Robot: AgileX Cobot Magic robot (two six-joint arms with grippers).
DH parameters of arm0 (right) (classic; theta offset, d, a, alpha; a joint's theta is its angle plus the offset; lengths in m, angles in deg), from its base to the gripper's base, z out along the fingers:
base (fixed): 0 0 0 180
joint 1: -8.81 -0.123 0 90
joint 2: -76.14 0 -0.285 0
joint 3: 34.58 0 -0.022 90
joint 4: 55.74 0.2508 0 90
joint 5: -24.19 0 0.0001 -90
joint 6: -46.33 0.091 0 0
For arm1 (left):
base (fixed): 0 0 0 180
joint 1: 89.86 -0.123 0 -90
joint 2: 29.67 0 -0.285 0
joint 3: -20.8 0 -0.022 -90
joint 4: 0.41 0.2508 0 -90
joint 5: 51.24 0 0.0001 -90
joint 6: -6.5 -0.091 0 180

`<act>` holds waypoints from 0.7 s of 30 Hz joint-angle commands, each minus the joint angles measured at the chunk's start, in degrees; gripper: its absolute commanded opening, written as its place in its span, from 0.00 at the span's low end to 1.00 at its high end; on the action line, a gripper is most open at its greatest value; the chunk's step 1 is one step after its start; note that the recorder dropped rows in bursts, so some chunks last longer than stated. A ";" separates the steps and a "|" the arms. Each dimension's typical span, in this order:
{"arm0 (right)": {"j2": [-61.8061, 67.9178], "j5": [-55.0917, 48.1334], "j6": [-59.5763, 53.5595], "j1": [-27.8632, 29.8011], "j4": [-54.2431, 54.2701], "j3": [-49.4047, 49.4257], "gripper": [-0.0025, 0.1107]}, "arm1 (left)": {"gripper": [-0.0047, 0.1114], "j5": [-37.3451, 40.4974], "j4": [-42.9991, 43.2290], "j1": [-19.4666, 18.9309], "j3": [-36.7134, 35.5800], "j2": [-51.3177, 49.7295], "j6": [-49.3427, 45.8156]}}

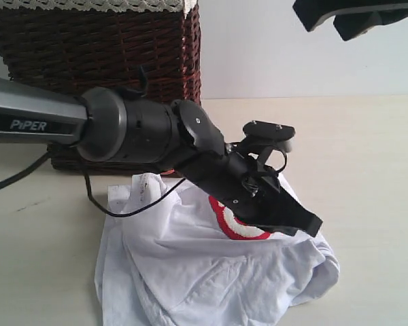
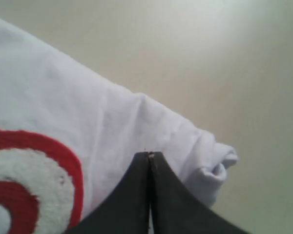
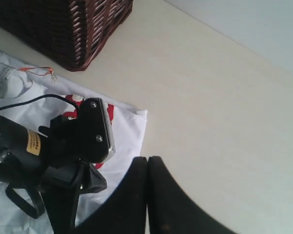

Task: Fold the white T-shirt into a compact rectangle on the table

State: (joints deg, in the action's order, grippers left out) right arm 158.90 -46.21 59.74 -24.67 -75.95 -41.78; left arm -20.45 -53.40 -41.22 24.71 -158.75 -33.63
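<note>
Pale cream worktop [image 1: 381, 170] is seen across the exterior view, with a dark wicker basket [image 1: 88, 54] at upper left. The white T-shirt [image 1: 211, 278] is found crumpled at lower centre, in front of the basket. The left tool [image 2: 150, 156], jaws pressed together and empty, is held over its right side. The right tool [image 3: 147, 160], likewise closed on nothing, is seen at upper right. Jaws should be parted first, then a hem pinched and the cloth spread flat.
</note>
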 commanded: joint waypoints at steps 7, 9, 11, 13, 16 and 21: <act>-1.15 0.44 0.19 0.16 0.80 0.21 0.02 | 0.04 10.57 6.85 7.09 1.25 -2.79 4.67; -1.15 0.44 0.19 0.16 0.80 0.21 0.02 | 0.04 11.01 8.84 8.49 1.25 -2.57 6.39; -1.15 0.44 0.19 0.16 0.80 0.21 0.02 | 0.04 10.75 11.62 9.34 1.25 -2.43 8.12; -1.15 0.44 0.19 0.16 0.80 0.21 0.02 | 0.04 9.78 12.76 9.44 1.25 -2.43 9.14; -1.15 0.44 0.19 0.16 0.80 0.21 0.02 | 0.04 9.72 13.92 9.44 1.25 -3.48 10.74; -1.15 0.44 0.19 0.16 0.80 0.21 0.02 | 0.04 9.35 13.81 10.12 1.44 -2.03 10.63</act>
State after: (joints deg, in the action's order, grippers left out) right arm 158.17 -46.21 59.86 -24.67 -75.08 -41.78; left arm -10.87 -40.23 -31.83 25.67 -162.03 -23.52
